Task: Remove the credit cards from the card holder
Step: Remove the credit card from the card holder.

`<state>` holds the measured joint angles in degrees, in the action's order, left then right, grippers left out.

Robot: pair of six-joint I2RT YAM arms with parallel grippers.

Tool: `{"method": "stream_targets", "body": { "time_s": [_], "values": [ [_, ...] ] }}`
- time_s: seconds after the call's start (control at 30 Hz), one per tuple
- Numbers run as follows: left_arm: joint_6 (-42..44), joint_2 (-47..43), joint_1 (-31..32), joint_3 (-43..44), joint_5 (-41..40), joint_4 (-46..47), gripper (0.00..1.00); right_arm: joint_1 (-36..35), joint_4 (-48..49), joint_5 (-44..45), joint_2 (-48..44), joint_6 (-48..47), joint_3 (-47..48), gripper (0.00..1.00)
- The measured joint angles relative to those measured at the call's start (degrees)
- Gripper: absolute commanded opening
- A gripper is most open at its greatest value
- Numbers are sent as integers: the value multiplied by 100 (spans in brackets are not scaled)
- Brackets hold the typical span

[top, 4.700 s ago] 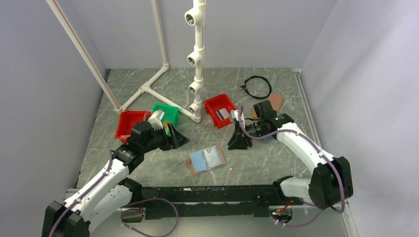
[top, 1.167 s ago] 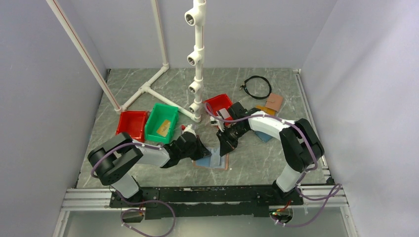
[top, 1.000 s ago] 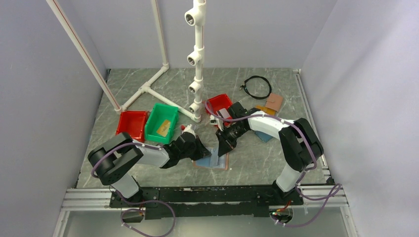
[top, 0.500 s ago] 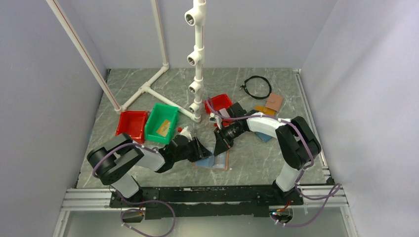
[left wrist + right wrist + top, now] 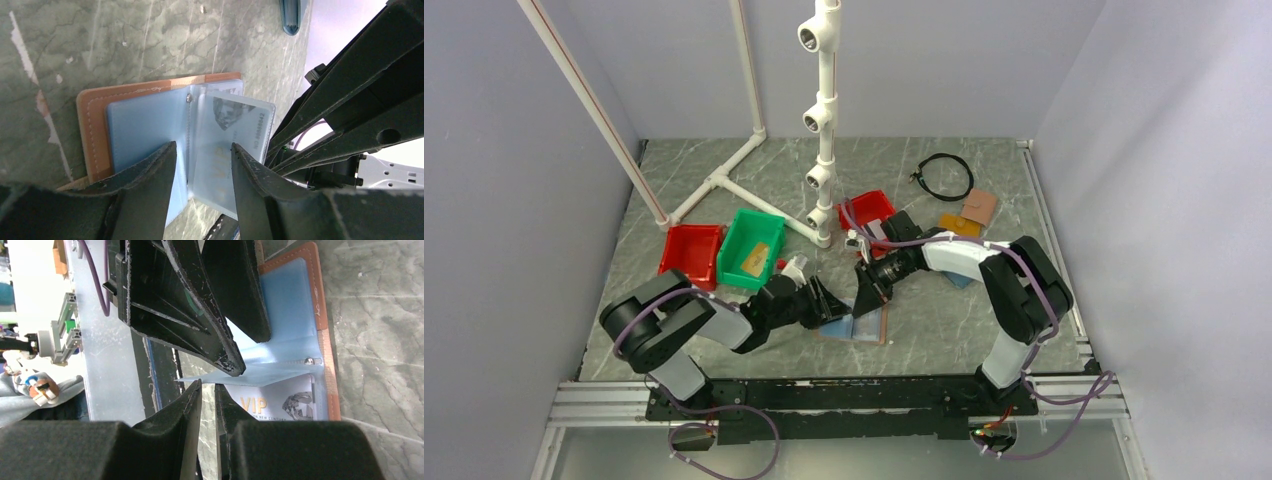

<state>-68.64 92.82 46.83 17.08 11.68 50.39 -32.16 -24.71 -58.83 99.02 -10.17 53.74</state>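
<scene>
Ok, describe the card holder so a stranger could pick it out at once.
From the white pipe tower, come down the grey table toward the near edge. The card holder lies there, spread open. Unlike the wallets farther right, it shows a light blue lining and clear card sleeves.

Marble table (image 5: 874,165); card holder (image 5: 874,327) (open), black cable (image 5: 970,180), red bin (image 5: 692,250)

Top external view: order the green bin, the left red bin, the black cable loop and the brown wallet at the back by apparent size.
1. Green bin.
2. Left red bin.
3. Black cable loop, counting its whole outline.
4. Brown wallet, smallest.
</scene>
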Motion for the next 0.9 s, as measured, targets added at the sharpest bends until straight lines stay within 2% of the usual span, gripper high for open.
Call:
{"method": "stream_targets", "body": {
  "time_s": [0.2,0.37,0.77,0.9],
  "values": [
    [4,-433,0,-37,-153,-533,55,-90,225,0,0,61,-44,18],
    [9,-492,-4,-39,-164,-608,55,-98,341,28,0,127,-81,19],
    [-11,-557,-57,-168,-164,-461,58,-116,378,35,0,68,-87,31],
    [-20,-699,-63,-199,-210,-573,59,-142,378,37,0,7,-87,33]
  ]
}}
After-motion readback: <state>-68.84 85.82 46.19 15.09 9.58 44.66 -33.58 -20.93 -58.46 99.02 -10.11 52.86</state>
